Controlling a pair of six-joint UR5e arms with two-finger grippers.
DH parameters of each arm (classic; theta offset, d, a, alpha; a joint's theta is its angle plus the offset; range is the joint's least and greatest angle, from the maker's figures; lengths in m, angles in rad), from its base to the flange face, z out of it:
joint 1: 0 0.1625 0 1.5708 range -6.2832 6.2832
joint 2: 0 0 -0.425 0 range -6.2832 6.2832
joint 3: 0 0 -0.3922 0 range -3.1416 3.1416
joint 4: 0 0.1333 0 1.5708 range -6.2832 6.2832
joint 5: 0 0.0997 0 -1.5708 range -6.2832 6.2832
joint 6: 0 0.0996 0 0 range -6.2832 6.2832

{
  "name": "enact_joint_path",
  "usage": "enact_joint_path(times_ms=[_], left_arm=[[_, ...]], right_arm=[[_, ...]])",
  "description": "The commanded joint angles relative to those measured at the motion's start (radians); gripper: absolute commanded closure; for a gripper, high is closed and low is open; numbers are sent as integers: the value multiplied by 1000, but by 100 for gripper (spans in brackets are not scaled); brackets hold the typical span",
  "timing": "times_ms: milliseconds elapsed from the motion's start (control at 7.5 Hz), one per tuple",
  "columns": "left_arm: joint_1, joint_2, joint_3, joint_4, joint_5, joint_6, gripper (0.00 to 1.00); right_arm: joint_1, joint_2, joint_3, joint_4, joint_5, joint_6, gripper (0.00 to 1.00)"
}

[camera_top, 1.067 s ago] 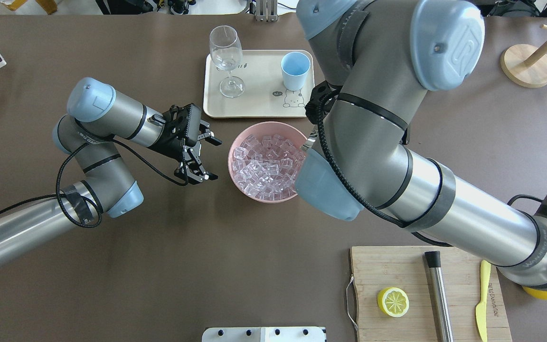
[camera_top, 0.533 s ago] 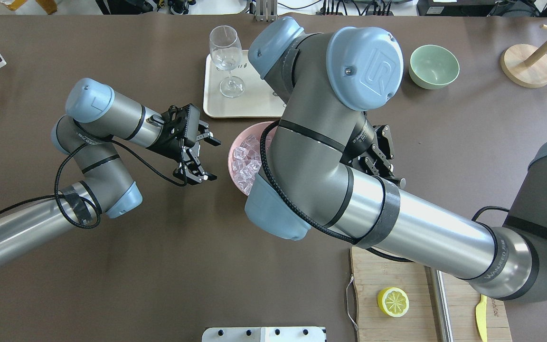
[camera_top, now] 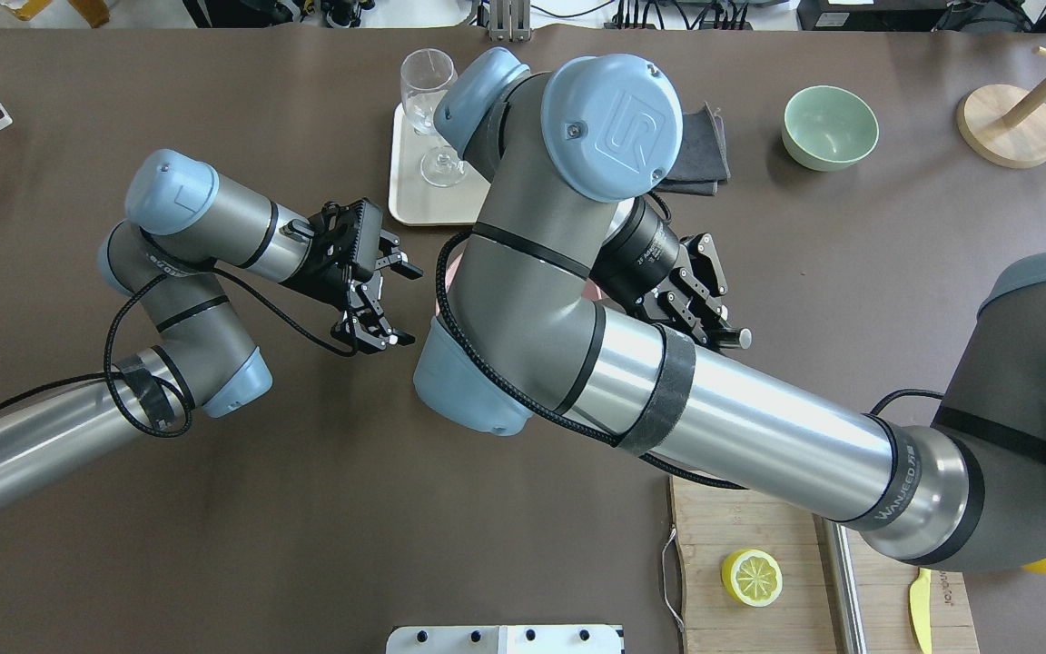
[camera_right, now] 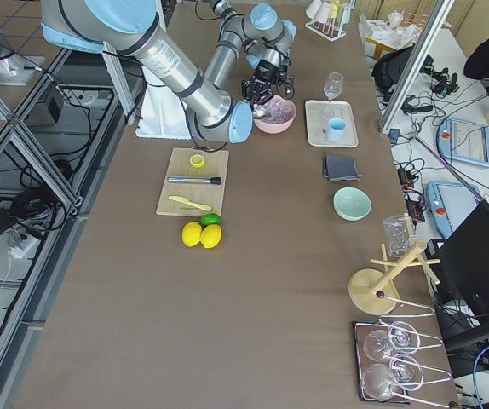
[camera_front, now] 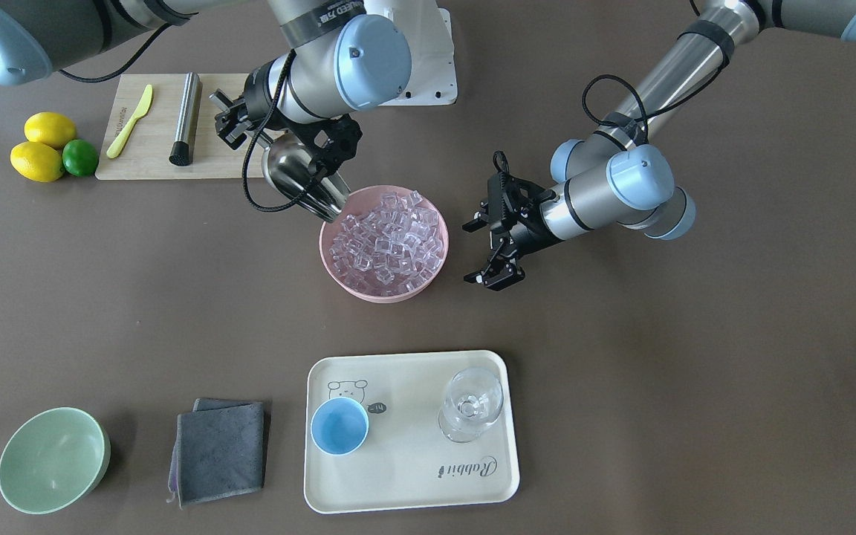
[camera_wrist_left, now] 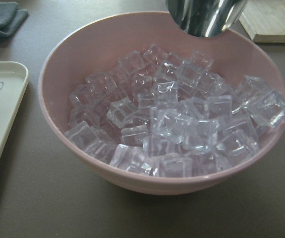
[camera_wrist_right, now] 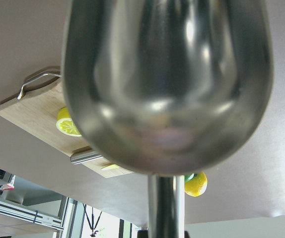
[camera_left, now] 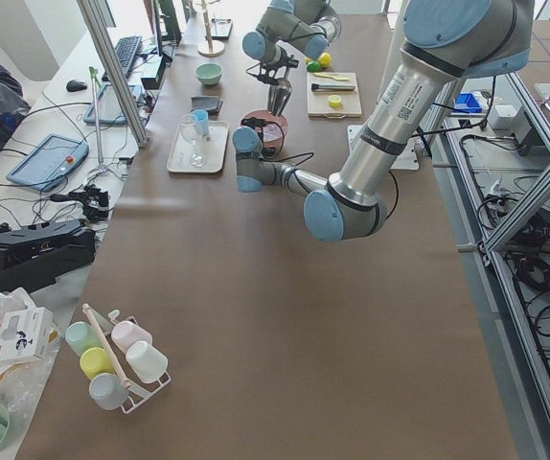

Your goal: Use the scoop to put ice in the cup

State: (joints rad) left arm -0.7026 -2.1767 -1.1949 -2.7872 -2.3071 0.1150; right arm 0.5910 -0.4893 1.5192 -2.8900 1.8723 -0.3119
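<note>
The ice (camera_front: 387,238) fills a pink bowl (camera_front: 383,293) at mid-table; it also shows in the left wrist view (camera_wrist_left: 172,129). My right gripper (camera_front: 238,122) is shut on the steel scoop (camera_front: 302,178) by its rod handle. The scoop tilts down with its mouth at the bowl's rim, just above the ice (camera_wrist_left: 207,17). It fills the right wrist view (camera_wrist_right: 167,84). My left gripper (camera_front: 491,249) is open and empty beside the bowl's other side. The light-blue cup (camera_front: 339,425) stands on the tray. The overhead view hides cup and bowl behind my right arm.
A cream tray (camera_front: 413,483) holds the cup and a stemmed glass (camera_front: 472,405). A grey cloth (camera_front: 220,449) and a pale green bowl (camera_front: 53,461) lie beside it. A cutting board (camera_front: 146,160) with a steel cylinder (camera_front: 184,119) and yellow knife (camera_front: 129,122) sits behind the scoop.
My right arm has swung its elbow leftward over the bowl and tray, now hiding the bowl and cup from overhead. Its gripper has come out at the bowl's right side. The left arm is still.
</note>
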Motion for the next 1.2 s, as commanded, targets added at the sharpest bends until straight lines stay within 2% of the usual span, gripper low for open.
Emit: enact_joint_path(times_ms=[0, 267, 1067], left_arm=[[0, 0, 0, 0, 0, 0, 4], [2, 0, 0, 0, 0, 0, 4], [2, 15, -11, 5, 0, -15, 3]], right_arm=[[-2, 25, -51, 3, -16, -19, 100], [0, 11, -65, 9, -22, -19, 100], [-2, 67, -227, 127, -25, -19, 100]])
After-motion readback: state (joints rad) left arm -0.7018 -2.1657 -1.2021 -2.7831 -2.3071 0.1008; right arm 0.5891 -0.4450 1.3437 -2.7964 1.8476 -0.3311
